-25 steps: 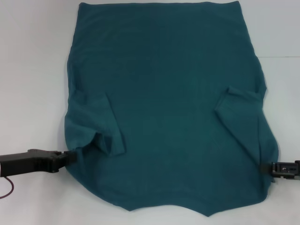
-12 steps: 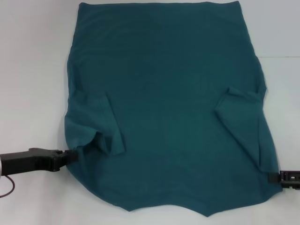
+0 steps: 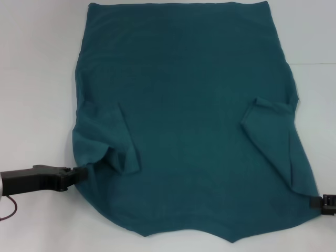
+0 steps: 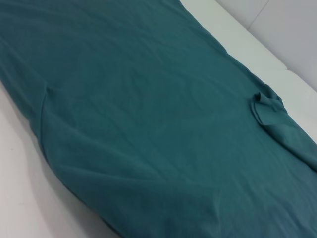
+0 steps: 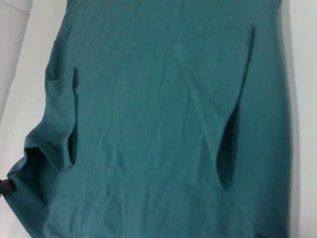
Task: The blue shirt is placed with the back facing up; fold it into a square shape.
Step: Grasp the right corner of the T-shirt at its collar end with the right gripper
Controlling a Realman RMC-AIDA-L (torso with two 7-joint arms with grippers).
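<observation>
- Where the left gripper [image 3: 79, 173] meets the cloth, its black tips are pinched together on the left edge of the blue shirt [image 3: 184, 105], just below the folded-in left sleeve [image 3: 113, 142].
- At that pinch the cloth bunches into a small pucker, and the edge of the shirt bulges outward above and below it.
- Behind the tips, the left gripper's black body lies low and roughly level over the white table [image 3: 37, 79], reaching in from the left edge of the head view.
- On the other side, only the tip of the right gripper [image 3: 321, 202] shows at the right edge of the head view, touching the shirt's near right corner; whether its fingers are together or apart cannot be told.
- That corner of cloth is drawn out to a point toward the right gripper.
- Spread flat on the table, the shirt fills most of the head view, its straight hem at the far side and the neckline notch at the near edge.
- Both short sleeves are folded inward onto the body of the shirt; the right sleeve [image 3: 268, 121] lies as a slanted flap.
- Seen from the left wrist view, the shirt [image 4: 148, 114] stretches away with soft wrinkles, the far sleeve a small crumpled flap.
- Seen from the right wrist view, the shirt [image 5: 148, 124] shows both sleeve flaps, and a dark bit of the other gripper sits at its far edge.
</observation>
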